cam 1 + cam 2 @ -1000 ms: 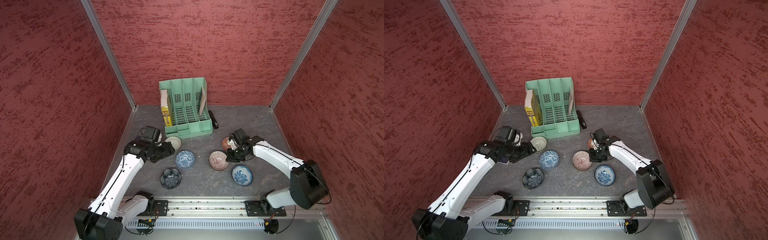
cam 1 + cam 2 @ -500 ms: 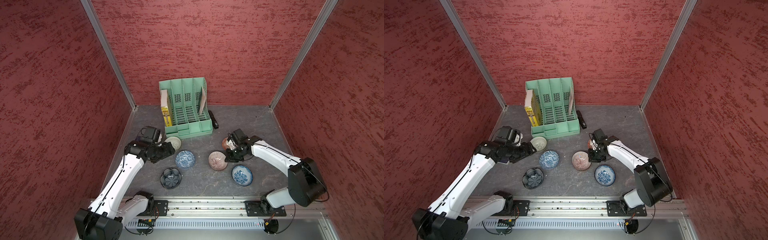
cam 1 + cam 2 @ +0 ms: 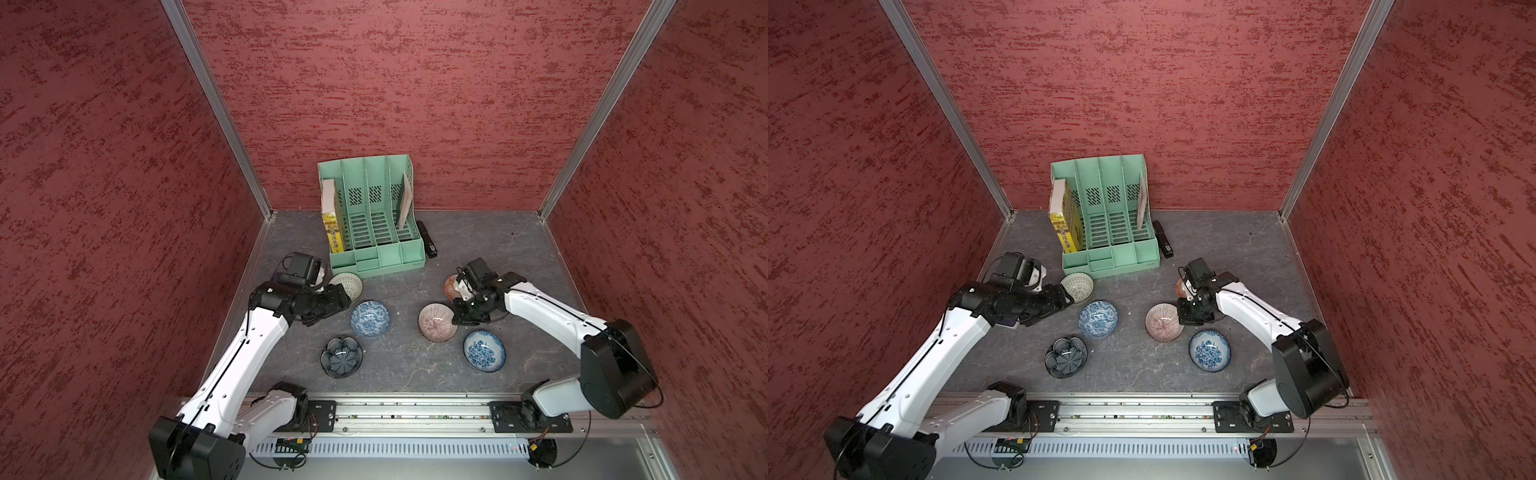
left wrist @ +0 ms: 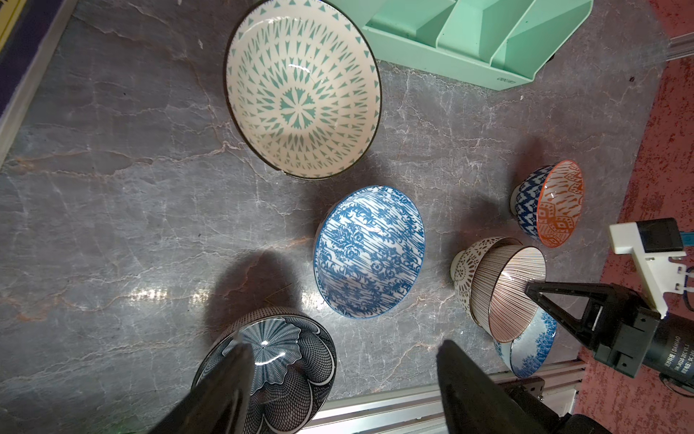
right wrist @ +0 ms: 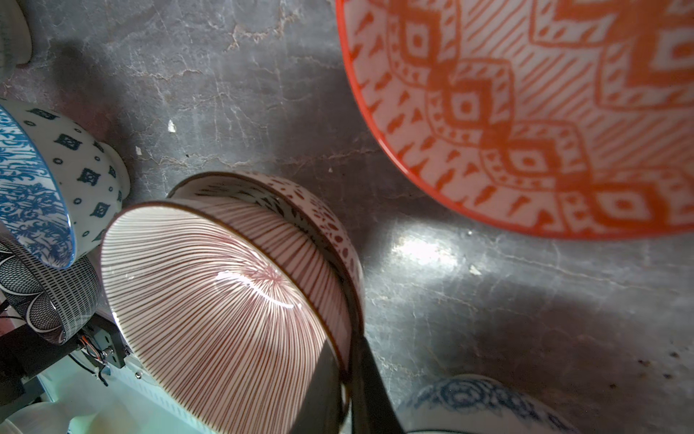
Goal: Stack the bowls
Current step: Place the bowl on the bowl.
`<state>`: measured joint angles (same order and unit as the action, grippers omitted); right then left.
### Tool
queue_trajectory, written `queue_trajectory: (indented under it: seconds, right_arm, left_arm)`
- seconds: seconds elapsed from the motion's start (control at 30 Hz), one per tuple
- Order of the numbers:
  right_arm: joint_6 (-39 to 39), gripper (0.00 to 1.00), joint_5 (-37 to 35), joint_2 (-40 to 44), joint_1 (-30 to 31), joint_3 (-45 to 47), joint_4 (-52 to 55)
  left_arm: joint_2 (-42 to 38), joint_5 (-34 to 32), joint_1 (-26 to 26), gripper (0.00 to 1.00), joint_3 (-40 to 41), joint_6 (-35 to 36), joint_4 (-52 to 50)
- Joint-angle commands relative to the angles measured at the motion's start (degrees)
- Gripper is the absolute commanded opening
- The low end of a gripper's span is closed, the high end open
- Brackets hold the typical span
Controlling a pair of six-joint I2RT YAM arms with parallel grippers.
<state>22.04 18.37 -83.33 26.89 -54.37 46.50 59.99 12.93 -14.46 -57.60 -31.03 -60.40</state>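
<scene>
Workspace from above; the green file organizer (image 3: 372, 220) serves as landmark.

- **Right gripper** (image 5: 347, 360): closed, fingers pinching the rim of the pink-striped bowl (image 3: 436, 322). That bowl sits tilted inside the brown-lattice cream bowl (image 4: 465, 263), in front of the organizer's right corner.
- **Left gripper** (image 4: 345, 347): jaws spread wide, holding nothing, in front of the organizer's left corner.
- **5 other bowls** stand singly on the table (image 3: 498, 249):
  - green-lattice bowl (image 3: 348, 284), just in front of the organizer's left corner
  - orange-red bowl (image 3: 451, 286), off the organizer's right corner
  - blue-white bowl (image 3: 370, 319), in front of the organizer's middle
  - dark flower-shaped bowl (image 3: 341, 357) and 2nd blue-white bowl (image 3: 484, 350), farthest from the organizer
</scene>
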Motion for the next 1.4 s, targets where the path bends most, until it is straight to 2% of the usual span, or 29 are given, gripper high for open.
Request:
queue_trajectory:
  seconds: [0.0, 0.33, 0.6, 1.0, 1.13, 1.37]
  right_arm:
    - [-0.56, 0.0, 0.04, 0.92, 0.37, -0.99, 0.38]
    - [-0.54, 0.02, 1.22, 0.19, 0.34, -0.91, -0.48]
    - [-0.5, 0.13, 1.85, -1.56, 0.44, -0.83, -0.87]
    - [-0.13, 0.17, 1.9, -0.81, 0.49, -0.72, -1.94]
    - [0.06, 0.26, 1.9, -0.42, 0.4, -0.85, -1.53]
    - [0.31, 0.27, 0.66, 3.18, 0.46, -1.34, 1.92]
  left_arm:
    - [0.0, 0.21, 0.4, 0.8, 0.38, 0.44, 0.64]
    - [0.43, 0.35, 0.4, 0.8, 0.28, 0.44, 0.96]
    - [0.81, 0.55, 0.4, 0.8, 0.3, 0.44, 1.26]
    - [0.38, 0.55, 0.4, 0.8, 0.76, 0.21, 1.3]
    - [0.14, 0.51, 0.4, 0.8, 0.79, 0.18, 1.2]
    - [0.21, 0.47, 0.4, 0.8, 0.73, 0.26, 1.14]
